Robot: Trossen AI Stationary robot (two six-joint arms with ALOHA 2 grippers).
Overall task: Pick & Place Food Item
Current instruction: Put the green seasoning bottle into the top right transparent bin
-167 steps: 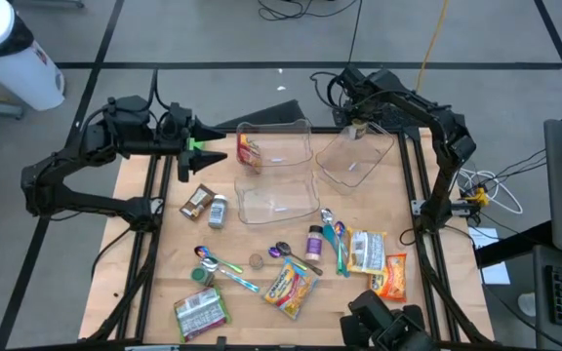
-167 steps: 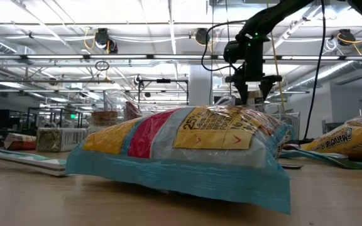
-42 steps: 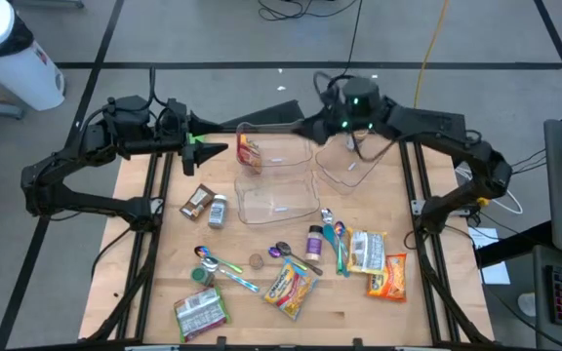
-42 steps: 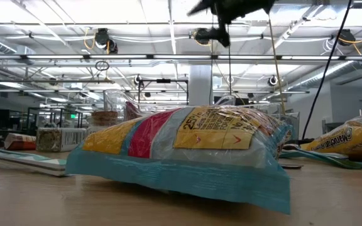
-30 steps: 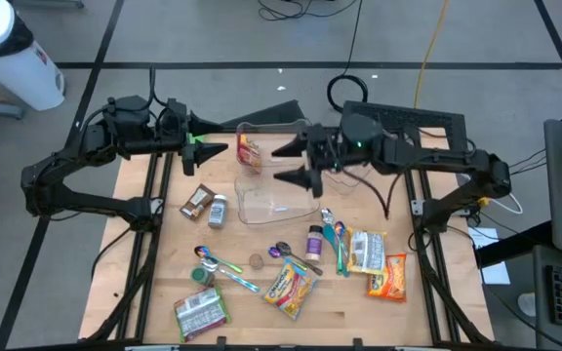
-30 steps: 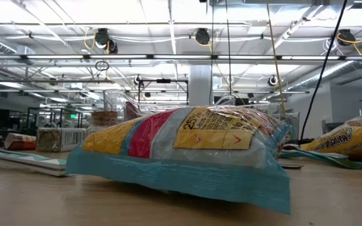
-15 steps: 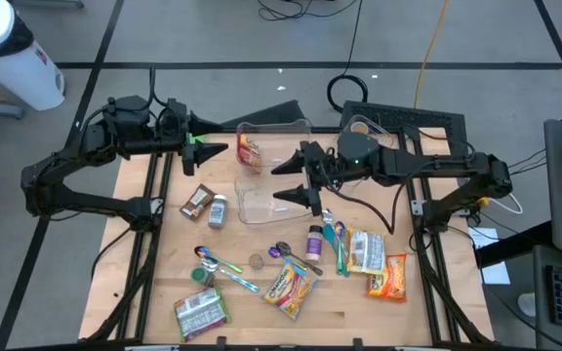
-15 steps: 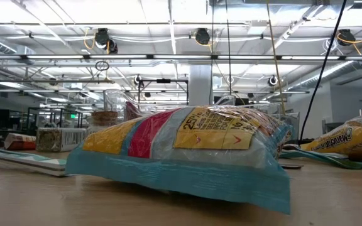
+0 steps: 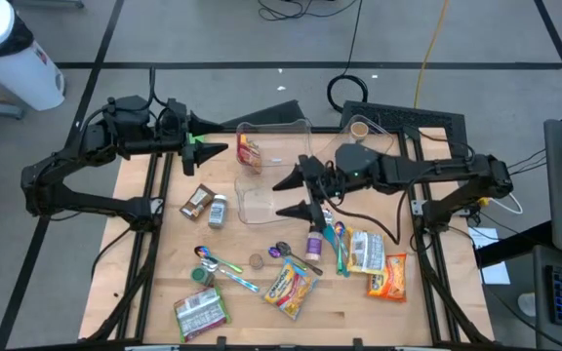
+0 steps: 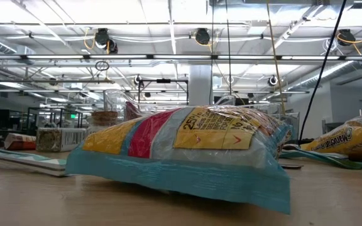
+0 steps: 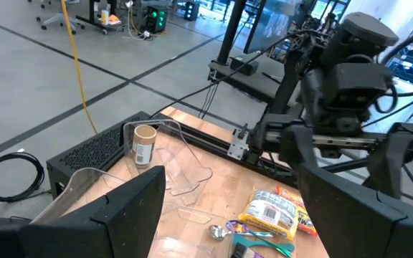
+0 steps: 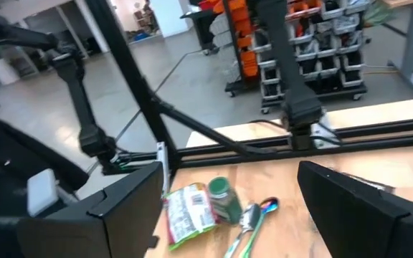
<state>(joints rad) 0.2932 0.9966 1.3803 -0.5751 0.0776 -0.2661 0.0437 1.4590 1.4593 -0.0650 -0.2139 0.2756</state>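
Several food packets lie flat on the wooden table: a yellow-red one point(image 9: 291, 286), which fills the low view point(image 10: 187, 154), a green one point(image 9: 201, 312), an orange one point(image 9: 390, 276) and a white-yellow one point(image 9: 364, 251). A red-yellow snack point(image 9: 250, 151) sits inside a clear container point(image 9: 286, 146) at the far middle. My right gripper point(image 9: 289, 195) is open and empty, held above a second clear container point(image 9: 261, 203). My left gripper point(image 9: 220, 143) is open and empty at the far left, level with the first container.
A small can point(image 9: 219, 211), a brown packet point(image 9: 198, 201), a purple bottle point(image 9: 314, 239) and spoons point(image 9: 338, 244) lie around the middle. A green can point(image 9: 202, 276) stands near the green packet. A paper cup point(image 9: 359, 128) stands at the far right, inside a third clear container point(image 9: 344, 161).
My right gripper has moved toward the table's near edge, from over the far containers to above the nearer clear container, pointing toward the table's left. It has stayed open. Nothing on the table has moved.
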